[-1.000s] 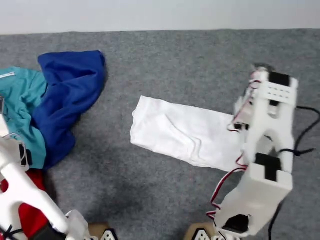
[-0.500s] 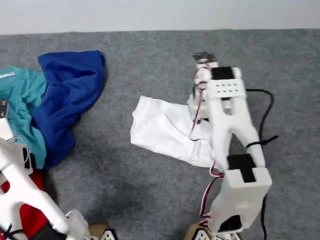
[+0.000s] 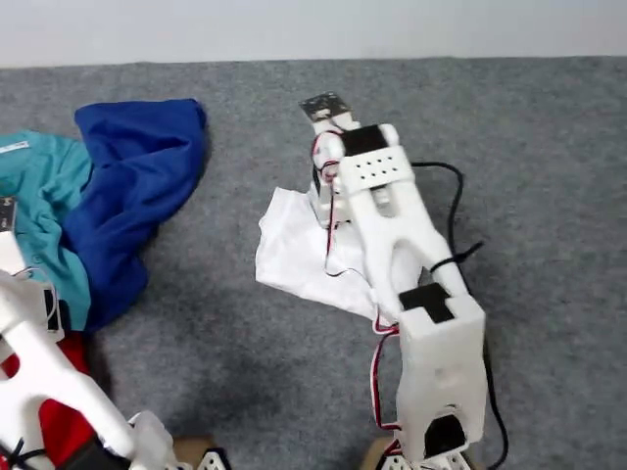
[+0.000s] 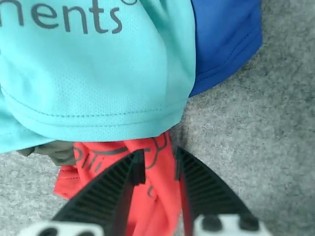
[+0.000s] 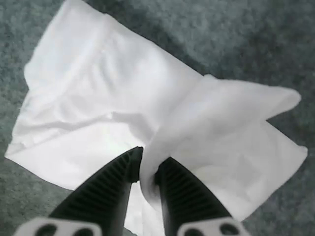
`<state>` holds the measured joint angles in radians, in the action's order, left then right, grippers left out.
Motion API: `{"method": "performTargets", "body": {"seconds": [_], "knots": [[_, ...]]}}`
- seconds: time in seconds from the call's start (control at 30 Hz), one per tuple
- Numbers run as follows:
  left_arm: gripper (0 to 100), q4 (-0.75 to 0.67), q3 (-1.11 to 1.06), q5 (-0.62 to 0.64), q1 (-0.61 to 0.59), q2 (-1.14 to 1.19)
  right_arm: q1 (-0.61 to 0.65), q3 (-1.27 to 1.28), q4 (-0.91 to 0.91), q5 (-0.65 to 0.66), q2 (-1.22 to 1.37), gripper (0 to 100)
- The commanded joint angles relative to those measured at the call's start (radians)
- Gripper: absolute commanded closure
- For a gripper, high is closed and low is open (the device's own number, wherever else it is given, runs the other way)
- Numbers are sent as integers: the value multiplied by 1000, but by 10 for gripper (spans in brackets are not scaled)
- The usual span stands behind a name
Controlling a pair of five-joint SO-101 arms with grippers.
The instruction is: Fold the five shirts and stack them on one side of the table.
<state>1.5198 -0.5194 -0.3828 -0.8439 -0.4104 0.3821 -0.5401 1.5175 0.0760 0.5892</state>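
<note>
A white shirt (image 3: 291, 253) lies mid-table on the grey carpet. My right gripper (image 3: 328, 201) hangs over its far middle, shut on a raised fold of the white shirt (image 5: 98, 98), which bunches between the jaws of the right gripper (image 5: 147, 164). The lifted part drapes back over the rest. At the left edge sits a pile: a teal shirt over a blue shirt and a red shirt (image 3: 49, 411). My left gripper (image 4: 156, 164) hovers above the red shirt (image 4: 157, 196), jaws a narrow gap apart, beside the teal shirt (image 4: 98, 73) and blue shirt (image 4: 224, 34).
An olive cloth (image 4: 56, 150) peeks out under the teal shirt. The left arm (image 3: 39, 362) stands at the near left corner. Bare grey carpet (image 3: 549, 147) stretches to the right and behind the white shirt. A black cable (image 3: 446, 186) trails from the right arm.
The right arm has swung left across the table, carrying the white shirt's right end over toward its left half. The left arm and the pile have stayed put.
</note>
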Motion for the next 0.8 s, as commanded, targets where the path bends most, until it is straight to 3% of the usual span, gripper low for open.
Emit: {"method": "performTargets", "body": {"seconds": [0.0,0.37,0.77], "knots": [[885,-34,4,-2,8,-34,41,-144,30,-12,39,989],[885,-35,4,0,6,-34,111,-486,137,-6,242,989],[885,-37,2,0,6,-31,151,-609,143,37,344,948]]}}
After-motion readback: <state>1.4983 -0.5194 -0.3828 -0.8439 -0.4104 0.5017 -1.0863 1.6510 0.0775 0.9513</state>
